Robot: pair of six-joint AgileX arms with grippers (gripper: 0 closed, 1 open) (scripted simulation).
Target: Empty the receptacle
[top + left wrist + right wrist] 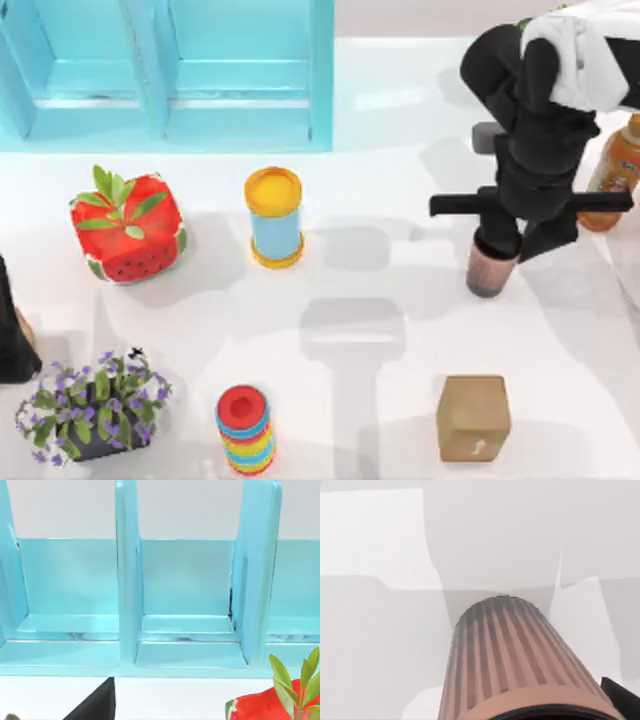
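The white counter (400, 420) carries everything. At its far edge stands a big turquoise shelf unit (170, 75) with open compartments; the left wrist view looks into them. The right arm (540, 120) reaches down at the right part of the counter, and its pincer (493, 262) sits at the top of the ribbed pink-brown bin (489, 272), which is the receptacle. The bin stands upright on the counter, directly under the pincer. In the right wrist view the bin (512, 665) is very near the camera, with its dark rim close to the lens; if the pincer is apart or clamped on the rim, I cannot tell. The left arm (12, 330) is parked at the left edge. Other things: a watermelon-pattern cube with leaves (128, 228), a potted purple flower plant (92, 405), a cardboard box (472, 417), a blue and yellow can (274, 217), a stack of coloured rings (245, 430), and an orange bottle (618, 170) at the right edge.
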